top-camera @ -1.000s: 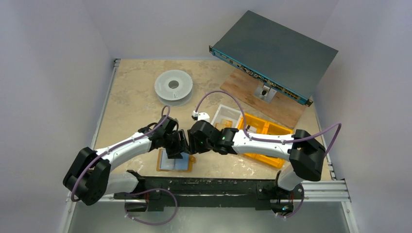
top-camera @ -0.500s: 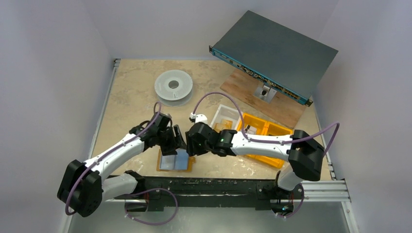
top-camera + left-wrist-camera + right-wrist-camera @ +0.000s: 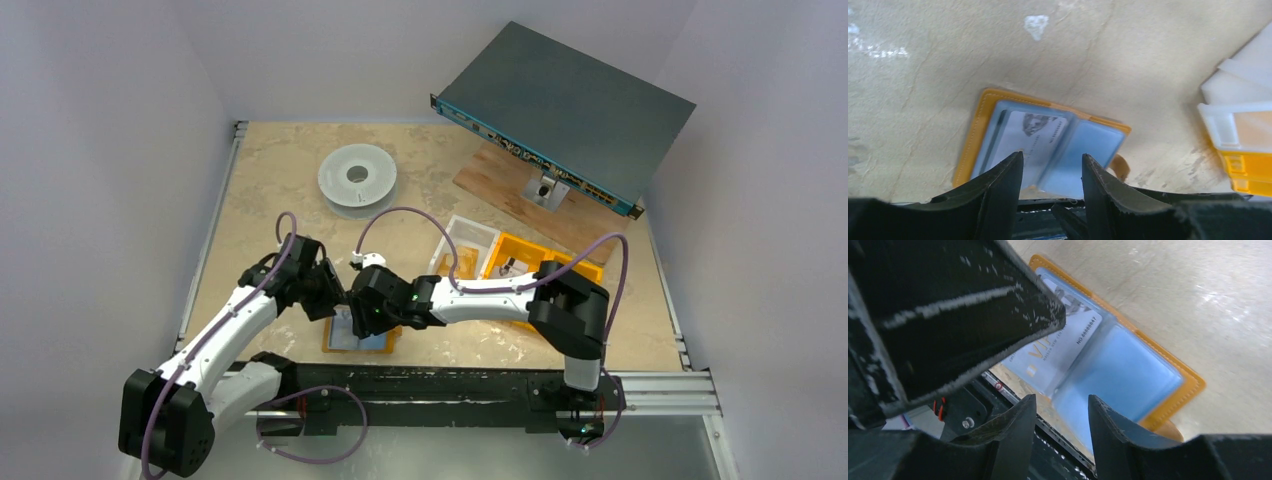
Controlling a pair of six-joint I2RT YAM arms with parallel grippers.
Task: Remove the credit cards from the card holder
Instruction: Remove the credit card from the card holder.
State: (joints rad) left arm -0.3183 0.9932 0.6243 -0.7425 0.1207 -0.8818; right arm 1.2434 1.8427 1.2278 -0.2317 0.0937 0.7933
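From above, the card holder (image 3: 380,341) lies opened flat on the table (image 3: 270,190) at its near edge, just in front of the arm bases. The right gripper (image 3: 362,318) hangs over the holder's far middle and right part, hiding some of it. The left gripper (image 3: 331,300) sits just beside the holder's far left corner, close to the right one. Well apart on the far side stand a white spool (image 3: 357,178) and, to the right, orange bins (image 3: 545,262) beside a white tray (image 3: 464,243).

In the left wrist view, the left gripper (image 3: 1050,172) has its fingers spread with nothing between them. The card holder (image 3: 1048,145) lies below and ahead of the tips, its mustard edge framing two clear blue sleeves. A printed card (image 3: 1034,137) shows in the left sleeve.

In the right wrist view, the right gripper (image 3: 1058,412) is likewise parted and grasps nothing. Its tips hover over the fold between the two sleeves of the card holder (image 3: 1133,365). The card (image 3: 1060,342) sits in the sleeve to the left. A large black shape (image 3: 943,315), probably the left gripper, covers the holder's upper left corner; whether it touches the holder cannot be told.
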